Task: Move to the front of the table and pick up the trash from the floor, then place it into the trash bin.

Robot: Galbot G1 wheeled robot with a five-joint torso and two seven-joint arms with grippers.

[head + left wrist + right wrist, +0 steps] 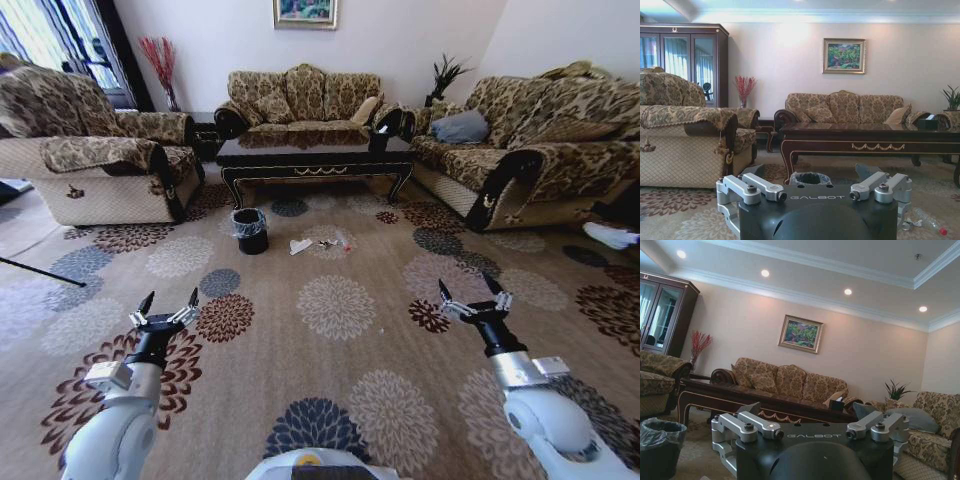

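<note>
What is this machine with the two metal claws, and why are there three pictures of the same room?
It is a robot on wheels with two arms. One picture comes from a camera on its head, looking down at the carpet. The other two come from cameras on its wrists, so each shows that arm's own gripper up close.

The left gripper and the right gripper both hang over the carpet with their fingers open, holding nothing.

Ahead stands a dark table between the sofas. On the floor in front of it lies the trash: a white paper scrap, a tiny dark bit and a clear tube with a red cap. Beside it, toward the robot's left, stands a small black trash bin lined with a plastic bag.
</note>
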